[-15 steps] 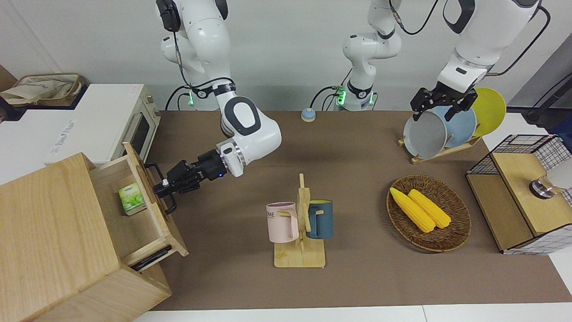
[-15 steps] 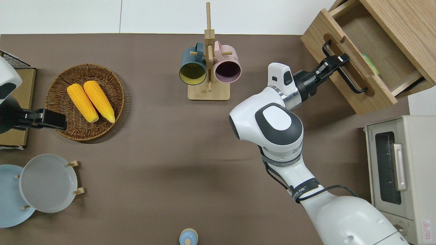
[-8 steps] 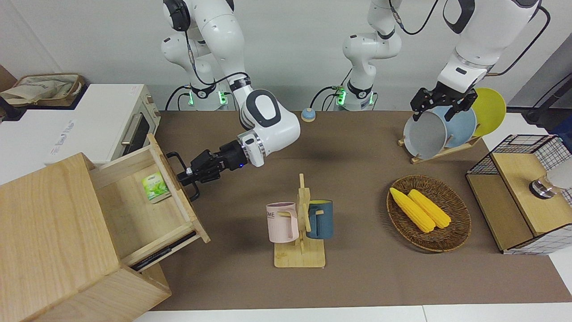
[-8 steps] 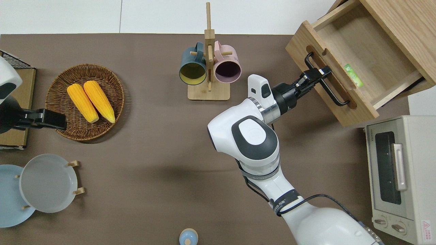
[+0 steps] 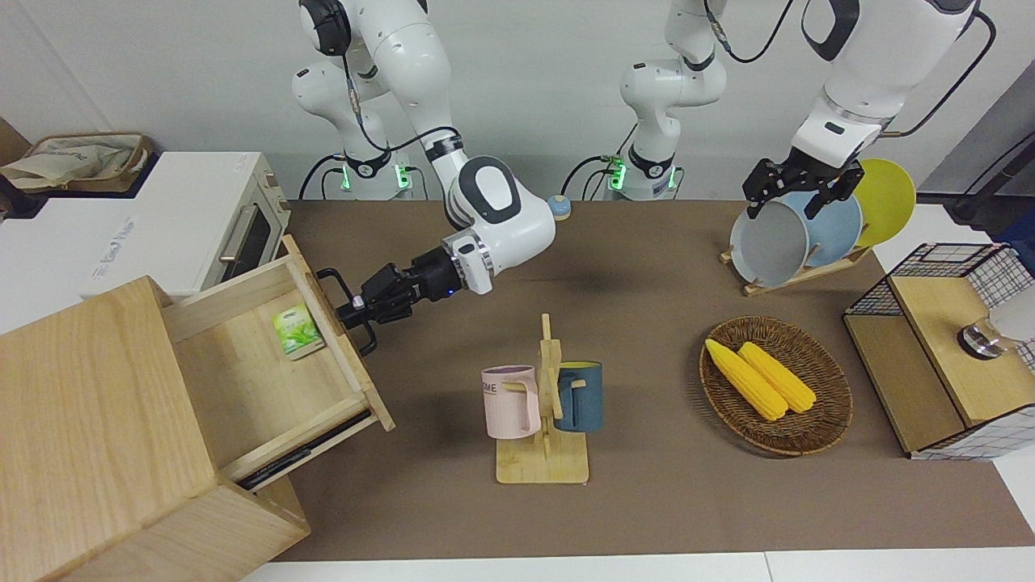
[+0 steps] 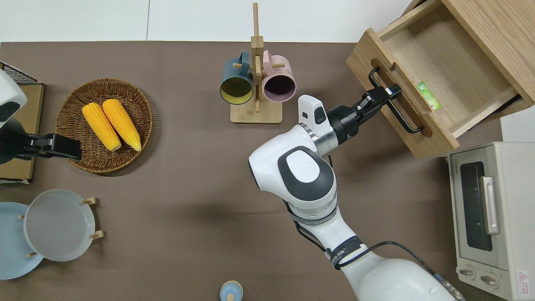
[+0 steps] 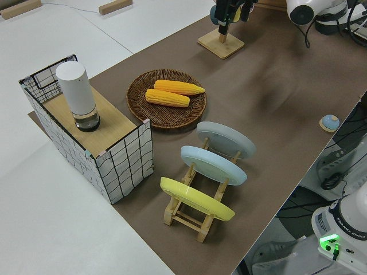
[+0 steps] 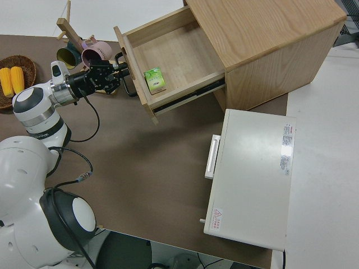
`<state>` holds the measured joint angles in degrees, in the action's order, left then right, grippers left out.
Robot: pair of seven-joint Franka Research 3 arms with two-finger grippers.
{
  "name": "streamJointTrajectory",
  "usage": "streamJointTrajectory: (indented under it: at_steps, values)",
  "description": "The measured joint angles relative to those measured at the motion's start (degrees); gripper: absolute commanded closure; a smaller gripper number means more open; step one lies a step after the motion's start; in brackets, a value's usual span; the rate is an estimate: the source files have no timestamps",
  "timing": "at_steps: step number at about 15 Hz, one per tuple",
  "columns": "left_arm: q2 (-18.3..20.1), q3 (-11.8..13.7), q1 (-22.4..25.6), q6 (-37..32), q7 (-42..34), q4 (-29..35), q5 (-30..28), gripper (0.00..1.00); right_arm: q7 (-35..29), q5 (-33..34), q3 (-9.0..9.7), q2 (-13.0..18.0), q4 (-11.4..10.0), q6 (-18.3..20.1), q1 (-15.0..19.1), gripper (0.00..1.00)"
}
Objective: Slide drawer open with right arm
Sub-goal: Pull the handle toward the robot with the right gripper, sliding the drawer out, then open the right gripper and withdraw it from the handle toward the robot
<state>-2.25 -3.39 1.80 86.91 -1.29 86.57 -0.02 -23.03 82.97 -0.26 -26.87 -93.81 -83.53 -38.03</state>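
My right tool (image 5: 353,309) is closed on the black handle (image 6: 395,101) of the drawer (image 5: 267,380), gripping it about midway along its bar. The drawer stands pulled well out of the wooden cabinet (image 5: 89,420) at my right arm's end of the bench (image 5: 647,267), its front panel angled toward the middle of the bench. Inside it a small green packet (image 5: 297,330) lies flat on the drawer floor near the front panel. My right arm (image 6: 309,167) reaches low across the bench to the handle, its wrist level with the drawer front.

A white toaster oven (image 6: 489,213) sits beside the cabinet, nearer to me. Near the middle of the bench a wooden mug stand (image 5: 543,420) carries a pink mug (image 5: 511,400) and a dark blue mug (image 5: 579,394). Toward my left arm's end lies a wicker basket (image 5: 825,380) with two cobs of corn (image 5: 760,377).

My left arm is parked; its tool (image 5: 796,187) is open.
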Motion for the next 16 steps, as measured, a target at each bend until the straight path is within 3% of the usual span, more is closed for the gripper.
streamJointTrajectory:
  at_steps: [3, 4, 5, 6, 10, 16]
  values:
    - [0.0, 0.0, 0.0, 0.0, 0.0, 0.0, 0.0, 0.01, 0.0, -0.67, 0.0, 0.0, 0.22, 0.64, -1.22, 1.0]
    - [0.0, 0.0, 0.0, 0.0, 0.0, 0.0, 0.0, 0.01, 0.0, -0.71, -0.03, 0.0, 0.27, 0.64, -1.22, 0.711]
    - [0.0, 0.0, 0.0, 0.0, 0.0, 0.0, 0.0, 0.01, 0.0, -0.75, -0.03, 0.0, 0.31, 0.64, -1.22, 0.181]
    - [0.0, 0.0, 0.0, 0.0, 0.0, 0.0, 0.0, 0.01, 0.0, -0.86, -0.03, 0.0, 0.32, 0.64, -1.22, 0.019]
    - [0.0, 0.0, 0.0, 0.0, 0.0, 0.0, 0.0, 0.01, -0.25, -0.95, -0.14, 0.12, 1.5, 0.91, -1.25, 0.015]
    - [0.0, 0.0, 0.0, 0.0, 0.0, 0.0, 0.0, 0.01, -6.23, -4.6, -0.03, 0.19, 2.27, 1.11, -2.31, 0.015]
